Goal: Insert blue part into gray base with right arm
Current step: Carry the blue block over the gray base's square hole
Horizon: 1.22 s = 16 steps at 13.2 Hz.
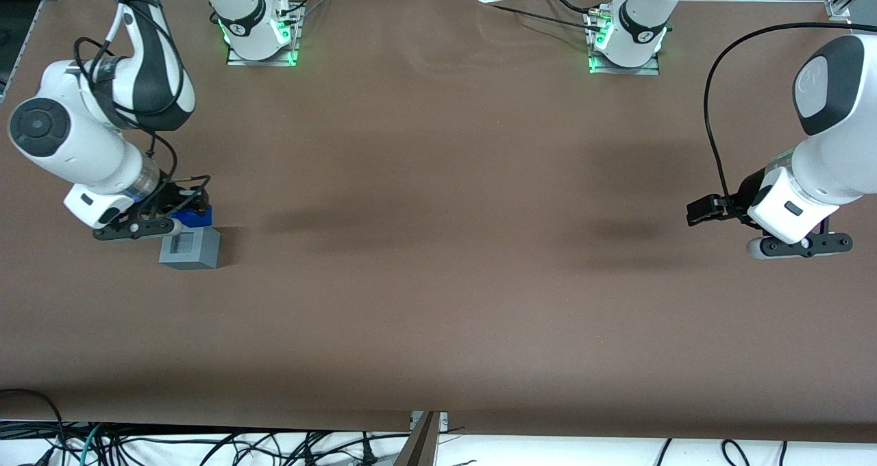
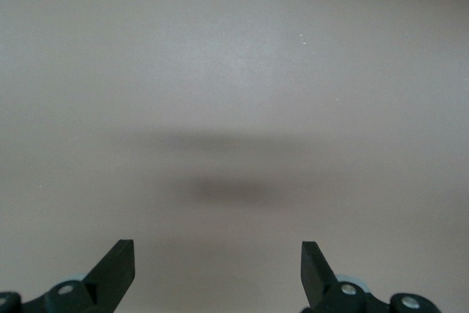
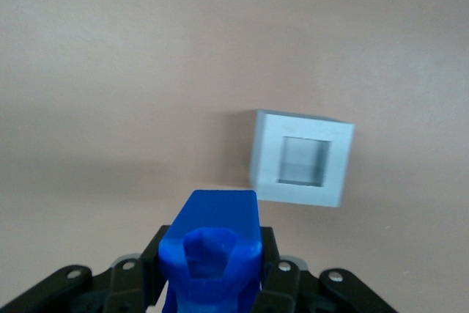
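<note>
My fingers [image 3: 212, 284], clenched on the blue part [image 3: 212, 251], hold it above the table [image 1: 438, 247] just beside the gray base [image 3: 302, 159] (recess empty), so I'd square it over the recess before lowering.

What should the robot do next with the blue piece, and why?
Probably carry it over the gray base. The gripper holds the blue part beside the base, not above it, and the base's square recess is empty.
</note>
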{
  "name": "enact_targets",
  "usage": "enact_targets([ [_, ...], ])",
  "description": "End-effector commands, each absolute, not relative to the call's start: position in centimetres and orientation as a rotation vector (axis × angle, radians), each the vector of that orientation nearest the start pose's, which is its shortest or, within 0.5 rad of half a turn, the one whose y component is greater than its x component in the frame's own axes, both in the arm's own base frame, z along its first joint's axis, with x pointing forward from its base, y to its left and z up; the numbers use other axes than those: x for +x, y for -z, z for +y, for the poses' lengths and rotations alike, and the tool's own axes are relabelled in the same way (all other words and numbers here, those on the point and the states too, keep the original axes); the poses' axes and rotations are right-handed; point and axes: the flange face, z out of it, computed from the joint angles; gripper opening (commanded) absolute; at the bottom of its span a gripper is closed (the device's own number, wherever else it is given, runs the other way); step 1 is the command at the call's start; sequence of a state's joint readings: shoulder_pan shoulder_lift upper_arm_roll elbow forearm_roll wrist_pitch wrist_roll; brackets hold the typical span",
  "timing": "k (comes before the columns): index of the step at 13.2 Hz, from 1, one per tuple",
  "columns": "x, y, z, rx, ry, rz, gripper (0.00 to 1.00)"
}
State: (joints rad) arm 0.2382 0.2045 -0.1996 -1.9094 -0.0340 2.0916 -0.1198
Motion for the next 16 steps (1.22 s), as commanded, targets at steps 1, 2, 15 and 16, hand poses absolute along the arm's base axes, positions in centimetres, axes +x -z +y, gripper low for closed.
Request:
enact_targets([
  [1,61.1,-39.7,0.4,-3.173,-0.026,-0.351,0.32],
  [2,61.6,-39.4,0.2,-3.166,-0.024,-0.335,0.32],
  [15,64.0,-32.0,-5.3,-3.117,-0.033,-0.290,0.32],
  [16,64.0,-31.9,-5.4,-3.117,-0.033,-0.287,0.32],
])
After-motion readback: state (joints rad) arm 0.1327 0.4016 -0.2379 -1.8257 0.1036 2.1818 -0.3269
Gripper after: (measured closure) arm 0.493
